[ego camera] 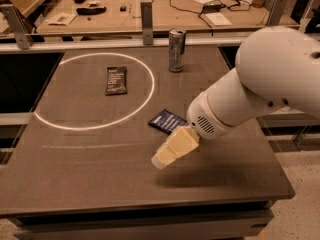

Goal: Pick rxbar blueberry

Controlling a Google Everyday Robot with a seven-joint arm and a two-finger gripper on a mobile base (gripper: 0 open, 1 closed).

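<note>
A small black-wrapped snack bar (116, 80) lies inside the white painted ring (60, 126) on the far-left part of the dark grey tabletop (90, 184) — it is not the target. A slim silver drinks can (176, 50) stands upright near the middle of the far edge. The rxbar blueberry (166, 120), a flat navy-blue wrapper with white text, lies right of centre, just outside the ring.

The cream-coloured end effector (161, 160) hangs just nearward of the bar, on the white arm (260, 89) that reaches in from the right edge. It grips nothing; whether it is open or closed I cannot tell.

This looks like the approach step — the bar is not yet grasped. The next move calls for shifting toward the far edge over the bar, then descending onto its thin wrapper.
</note>
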